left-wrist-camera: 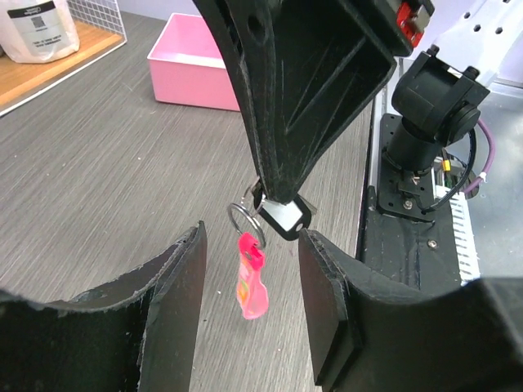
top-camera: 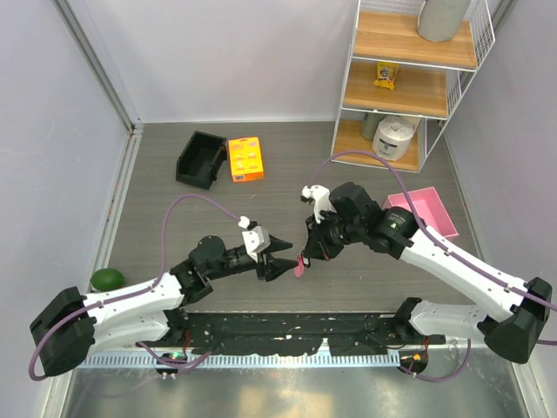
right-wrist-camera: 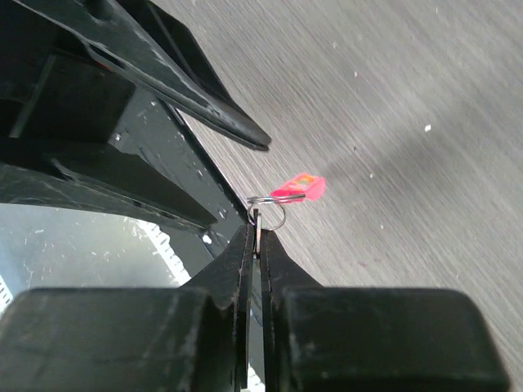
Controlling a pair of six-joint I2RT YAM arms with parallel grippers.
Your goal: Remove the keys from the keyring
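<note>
Two grippers meet. R gripper (right-wrist-camera: 256,235) is pinched tight on the small black-headed metal key (left-wrist-camera: 283,219). Just under the key hangs the pink-red strap keyring (left-wrist-camera: 252,284), above the grey table (left-wrist-camera: 98,163). L gripper (left-wrist-camera: 253,241) gapes round the strap w/o touching. Best: squeeze strap, pull slow.

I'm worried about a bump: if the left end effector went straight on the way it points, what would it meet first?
Probably the keyring, dangling just ahead of the open left end effector, under the key that the right end effector pinches; depth is unclear.
</note>
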